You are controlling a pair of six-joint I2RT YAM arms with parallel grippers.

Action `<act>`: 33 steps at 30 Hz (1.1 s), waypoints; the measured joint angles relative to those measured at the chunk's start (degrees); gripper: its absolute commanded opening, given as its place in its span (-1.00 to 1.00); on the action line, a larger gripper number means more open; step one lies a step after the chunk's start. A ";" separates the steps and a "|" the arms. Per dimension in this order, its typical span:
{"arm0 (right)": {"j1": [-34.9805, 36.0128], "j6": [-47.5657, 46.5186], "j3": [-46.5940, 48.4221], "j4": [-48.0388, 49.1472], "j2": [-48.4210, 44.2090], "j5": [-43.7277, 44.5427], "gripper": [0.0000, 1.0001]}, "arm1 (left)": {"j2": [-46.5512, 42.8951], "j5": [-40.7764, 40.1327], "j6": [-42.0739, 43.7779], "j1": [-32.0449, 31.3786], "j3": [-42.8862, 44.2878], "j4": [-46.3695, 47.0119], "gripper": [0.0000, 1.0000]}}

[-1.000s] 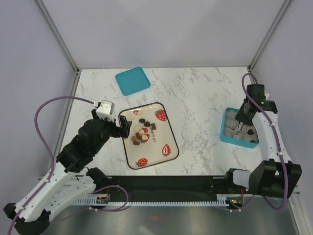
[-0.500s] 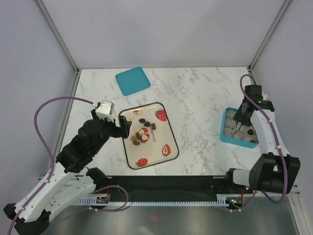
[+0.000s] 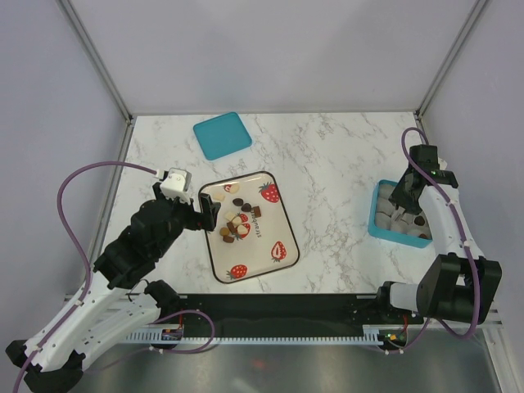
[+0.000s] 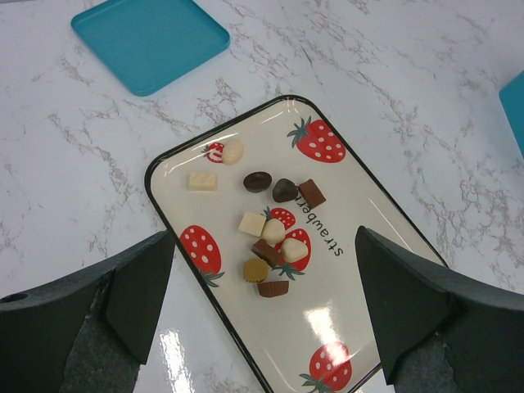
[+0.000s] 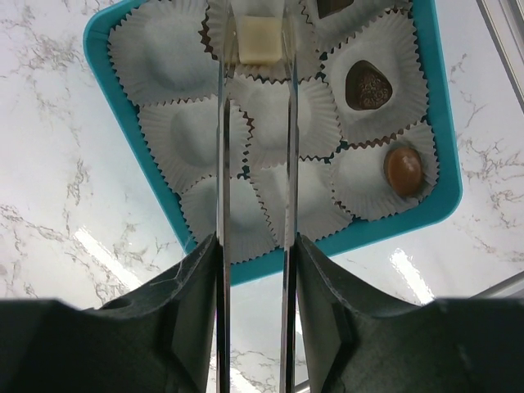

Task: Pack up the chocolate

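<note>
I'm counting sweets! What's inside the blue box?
White paper cups fill the blue box, holding a cream chocolate, two dark chocolates, a brown chocolate. The right gripper hides parts of middle cups.

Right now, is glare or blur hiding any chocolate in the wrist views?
Left wrist: white glare low on the tray, beside the chocolates, not over them; all look sharp. Right wrist: bright streaks on the table only; the box and its contents read crisp. Top: even light, but they are too small to judge.
</note>
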 measured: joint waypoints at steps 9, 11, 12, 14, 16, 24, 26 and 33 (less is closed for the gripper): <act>0.00 -0.26 0.02 0.42 -0.07 0.37 -0.04 | -0.02 0.00 -0.02 0.00 0.00 0.00 0.99; 0.00 -0.52 0.28 0.02 -0.42 0.33 -0.05 | -0.02 0.00 -0.02 0.00 0.00 0.00 0.99; 0.00 -0.68 0.87 -0.70 -0.70 0.22 -0.05 | -0.02 0.00 0.00 0.00 0.00 0.00 0.99; 0.07 -0.92 2.84 -2.03 -1.55 -0.28 -0.07 | -0.02 0.00 0.00 0.00 0.00 -0.02 0.99; 0.66 -1.07 5.49 -2.86 -2.58 -0.90 -0.07 | -0.02 -0.02 0.00 0.00 0.00 0.00 0.99; 21.44 0.04 10.43 -1.66 -4.92 -2.34 -0.09 | -0.07 -0.11 0.00 0.00 0.00 0.00 0.99; 28.44 0.63 10.21 -0.48 -4.61 -3.04 -0.09 | -0.20 -0.26 0.00 0.00 0.00 0.00 0.99; 45.94 1.44 9.22 5.64 0.22 -4.20 -0.05 | -0.63 -0.81 0.00 0.00 0.00 0.00 0.99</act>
